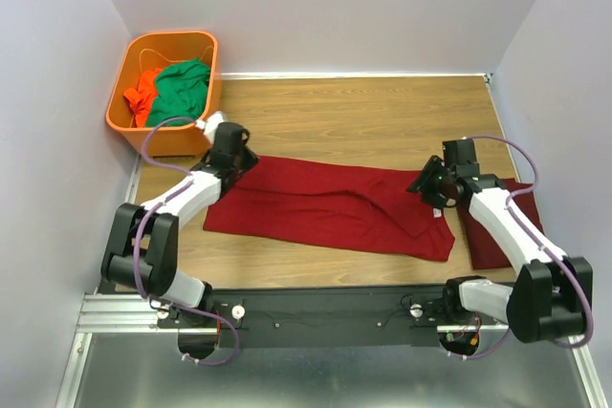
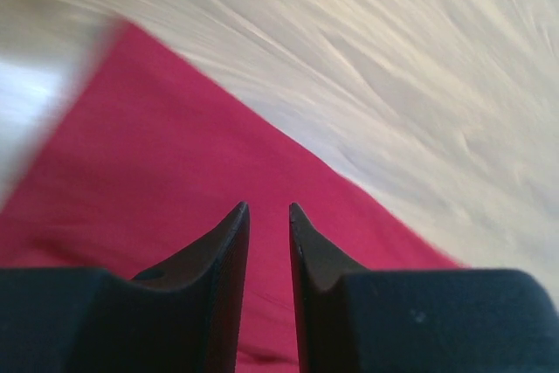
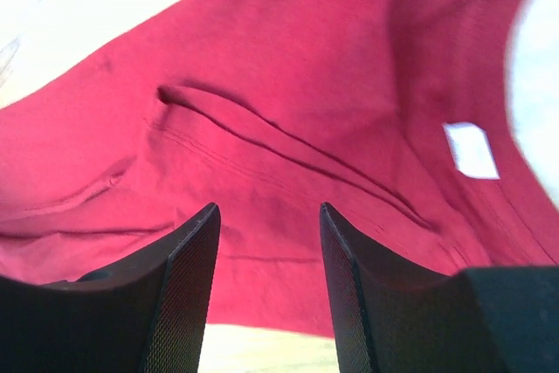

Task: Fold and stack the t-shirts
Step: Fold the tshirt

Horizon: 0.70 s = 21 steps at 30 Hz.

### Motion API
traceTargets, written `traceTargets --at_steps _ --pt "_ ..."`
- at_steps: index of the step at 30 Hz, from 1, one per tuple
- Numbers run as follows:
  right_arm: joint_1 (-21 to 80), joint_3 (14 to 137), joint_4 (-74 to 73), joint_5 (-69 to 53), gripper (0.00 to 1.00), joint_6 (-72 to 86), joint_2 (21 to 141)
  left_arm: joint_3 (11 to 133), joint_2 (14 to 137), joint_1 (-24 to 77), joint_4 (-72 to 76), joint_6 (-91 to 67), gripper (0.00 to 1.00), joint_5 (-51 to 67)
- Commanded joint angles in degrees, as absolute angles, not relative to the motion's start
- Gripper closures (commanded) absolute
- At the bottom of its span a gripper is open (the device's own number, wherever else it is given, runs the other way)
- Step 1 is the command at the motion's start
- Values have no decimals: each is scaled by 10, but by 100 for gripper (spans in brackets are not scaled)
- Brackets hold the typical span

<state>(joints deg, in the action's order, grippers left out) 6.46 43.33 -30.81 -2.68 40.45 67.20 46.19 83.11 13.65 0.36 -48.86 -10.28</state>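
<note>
Both stood parted and empty — left gripper (image 2: 269, 207), right gripper (image 3: 266, 207) — above the t-shirt (image 1: 325, 203); next pinches should take matching edges evenly.

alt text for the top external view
A maroon t-shirt lies stretched across a wooden table, the left gripper and right gripper open above its ends. A second maroon t-shirt lies under the right arm; an orange basket at far left holds a green garment and an orange garment.
</note>
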Motion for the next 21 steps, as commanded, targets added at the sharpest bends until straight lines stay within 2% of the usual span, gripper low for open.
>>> traceTargets --at_steps 1,7,14,21 --pt "95 456 -249 -22 45 399 714 511 868 212 14 -459 72 -60" --pt "124 464 -217 -3 45 410 766 564 945 300 68 -413 74 27" --pt "128 470 -199 54 45 409 785 623 1036 378 134 -388 69 95" --pt "127 510 -142 40 45 394 846 679 1113 417 151 -374 69 151"
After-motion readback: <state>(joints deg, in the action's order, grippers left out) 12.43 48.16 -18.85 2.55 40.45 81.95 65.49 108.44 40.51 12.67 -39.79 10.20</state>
